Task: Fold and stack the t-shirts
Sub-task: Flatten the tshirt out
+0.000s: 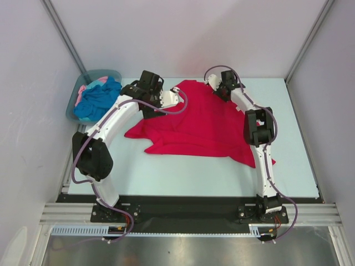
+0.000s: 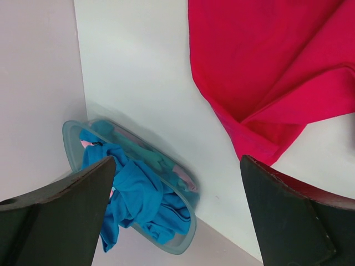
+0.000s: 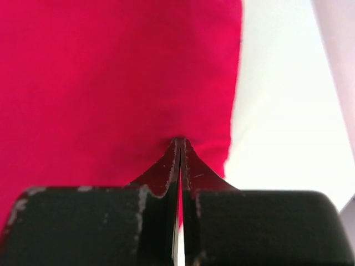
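The right gripper (image 3: pixel 178 145) clenches the red shirt (image 1: pixel 199 124) by its far edge, seemingly to spread it flat, while the left gripper (image 2: pixel 175 166) hangs wide open near the other corner, holding nothing.

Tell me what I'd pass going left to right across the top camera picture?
The grey-teal tub → blue t-shirt heaped in it → big red t-shirt → table's right edge.

The large crimson-red cloth t-shirt (image 1: pixel 205 124) looks soft and matt (its weave too fine to make out). The translucent grey-teal plastic tub (image 2: pixel 69 138) is smooth, faintly glossy; the pale table (image 1: pixel 183 172) smooth, matt.
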Motion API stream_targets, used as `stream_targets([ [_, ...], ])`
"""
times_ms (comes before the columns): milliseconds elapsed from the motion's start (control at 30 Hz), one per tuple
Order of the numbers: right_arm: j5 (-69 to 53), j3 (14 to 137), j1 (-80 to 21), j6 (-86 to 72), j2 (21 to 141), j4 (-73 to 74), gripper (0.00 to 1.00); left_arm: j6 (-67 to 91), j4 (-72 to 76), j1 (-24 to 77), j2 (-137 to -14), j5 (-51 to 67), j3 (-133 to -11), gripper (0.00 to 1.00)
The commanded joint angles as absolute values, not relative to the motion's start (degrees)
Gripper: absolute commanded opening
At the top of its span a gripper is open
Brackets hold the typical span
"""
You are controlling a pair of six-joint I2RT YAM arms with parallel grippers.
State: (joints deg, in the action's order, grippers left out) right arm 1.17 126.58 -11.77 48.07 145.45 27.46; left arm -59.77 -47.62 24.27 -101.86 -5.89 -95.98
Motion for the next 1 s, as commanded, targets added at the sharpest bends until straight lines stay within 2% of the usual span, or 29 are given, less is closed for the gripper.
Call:
stream_targets([
  [0, 5.6, 128.1, -10.3, 48.3, 148.9, 23.8, 0.00, -58.4, -45.9, 24.4, -98.9, -6.4, -96.4, 1.00],
  [533, 13.3, 124.5, -3.6, 51.2, 151.3, 22.9, 0.00, -61.0, -42.9, 24.5, -98.8, -7.2, -95.5, 1.00],
  [967, 20.9, 126.3, 7.1, 54.7, 153.8, 22.7, 0.00, -63.8, -41.7, 24.7, -100.3, -8.8, -94.8, 1.00],
])
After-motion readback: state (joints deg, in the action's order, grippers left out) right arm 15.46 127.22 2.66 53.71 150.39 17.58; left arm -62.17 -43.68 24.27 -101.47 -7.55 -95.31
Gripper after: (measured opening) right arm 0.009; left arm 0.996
